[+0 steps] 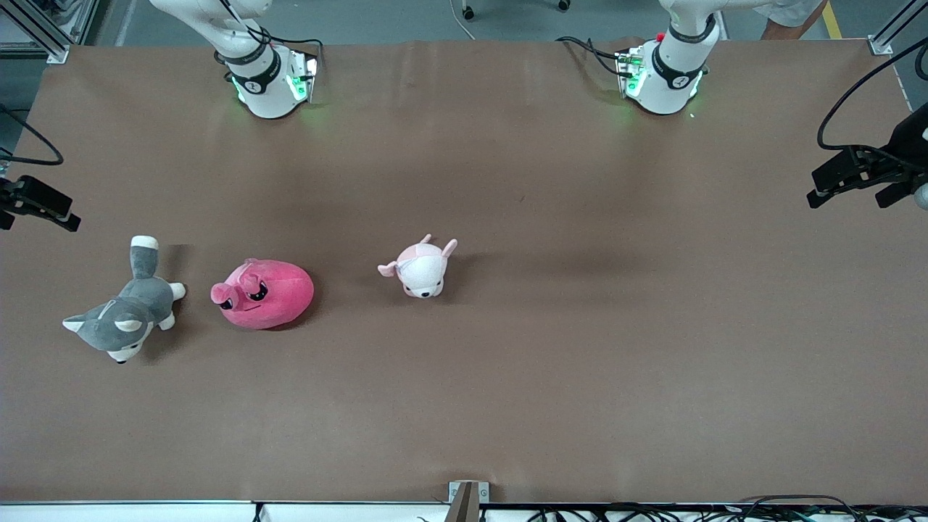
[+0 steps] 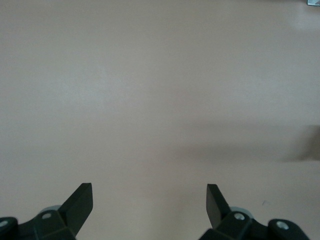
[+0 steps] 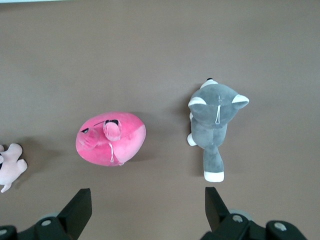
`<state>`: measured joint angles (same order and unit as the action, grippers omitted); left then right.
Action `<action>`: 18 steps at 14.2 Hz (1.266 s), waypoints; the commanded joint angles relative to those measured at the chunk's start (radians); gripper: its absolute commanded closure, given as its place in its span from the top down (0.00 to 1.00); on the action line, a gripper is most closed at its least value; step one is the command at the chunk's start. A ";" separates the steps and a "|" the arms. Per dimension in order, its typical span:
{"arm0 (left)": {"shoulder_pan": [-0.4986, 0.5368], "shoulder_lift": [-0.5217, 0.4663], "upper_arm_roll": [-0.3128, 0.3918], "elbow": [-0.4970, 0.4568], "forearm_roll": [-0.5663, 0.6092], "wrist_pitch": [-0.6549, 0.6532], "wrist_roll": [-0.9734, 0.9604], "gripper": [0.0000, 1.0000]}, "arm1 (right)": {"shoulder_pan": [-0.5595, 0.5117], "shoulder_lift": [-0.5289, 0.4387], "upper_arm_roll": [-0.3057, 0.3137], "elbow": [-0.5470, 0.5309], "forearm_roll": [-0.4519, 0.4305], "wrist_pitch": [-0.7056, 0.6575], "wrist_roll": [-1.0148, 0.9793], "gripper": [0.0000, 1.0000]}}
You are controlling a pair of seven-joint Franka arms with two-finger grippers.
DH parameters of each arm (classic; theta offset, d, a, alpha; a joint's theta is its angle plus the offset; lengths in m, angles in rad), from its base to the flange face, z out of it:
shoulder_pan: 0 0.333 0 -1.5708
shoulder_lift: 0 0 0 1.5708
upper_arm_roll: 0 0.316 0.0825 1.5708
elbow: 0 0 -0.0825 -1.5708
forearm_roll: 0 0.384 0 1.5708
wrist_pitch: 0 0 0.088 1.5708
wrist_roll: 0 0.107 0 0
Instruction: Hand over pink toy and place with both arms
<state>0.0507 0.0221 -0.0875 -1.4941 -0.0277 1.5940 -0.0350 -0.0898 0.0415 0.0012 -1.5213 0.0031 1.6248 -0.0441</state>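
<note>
Here, one pink toy (image 1: pixel 264 295), two other plush toys (image 1: pixel 123 313)

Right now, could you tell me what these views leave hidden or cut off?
- Front view: both arms run off the top edge above their bases; the right gripper and left gripper are at the side edges.
- Right wrist view: puppy plush cut by the edge.
- Left wrist view: bare table; pink toy absent.
</note>
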 commanded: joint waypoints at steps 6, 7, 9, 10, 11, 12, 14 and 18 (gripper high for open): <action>0.003 -0.019 0.003 -0.014 -0.009 0.001 0.003 1.00 | -0.010 -0.092 0.011 -0.114 0.002 0.033 -0.002 1.00; 0.003 -0.019 0.003 -0.014 -0.009 0.000 0.004 1.00 | -0.010 -0.091 0.011 -0.114 0.002 0.030 -0.003 1.00; 0.003 -0.019 0.002 -0.014 -0.009 0.000 0.003 1.00 | -0.011 -0.086 0.010 -0.112 0.002 0.032 -0.003 1.00; 0.003 -0.018 0.003 -0.014 -0.009 0.000 0.003 1.00 | -0.011 -0.084 0.010 -0.111 0.003 0.036 -0.003 1.00; 0.003 -0.019 0.003 -0.014 -0.009 0.000 0.003 1.00 | -0.011 -0.084 0.010 -0.109 0.003 0.040 -0.002 1.00; 0.001 -0.019 0.002 -0.014 -0.009 -0.002 0.003 1.00 | -0.011 -0.083 0.010 -0.106 0.006 0.040 -0.002 1.00; 0.001 -0.019 0.002 -0.014 -0.009 0.000 0.003 1.00 | -0.011 -0.083 0.010 -0.105 0.009 0.064 0.000 1.00; 0.001 -0.019 -0.001 -0.015 0.002 -0.003 0.001 1.00 | -0.008 -0.083 0.010 -0.106 0.002 0.067 -0.007 1.00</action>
<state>0.0510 0.0218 -0.0871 -1.4944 -0.0277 1.5934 -0.0356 -0.0898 -0.0207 0.0025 -1.6038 0.0031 1.6824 -0.0441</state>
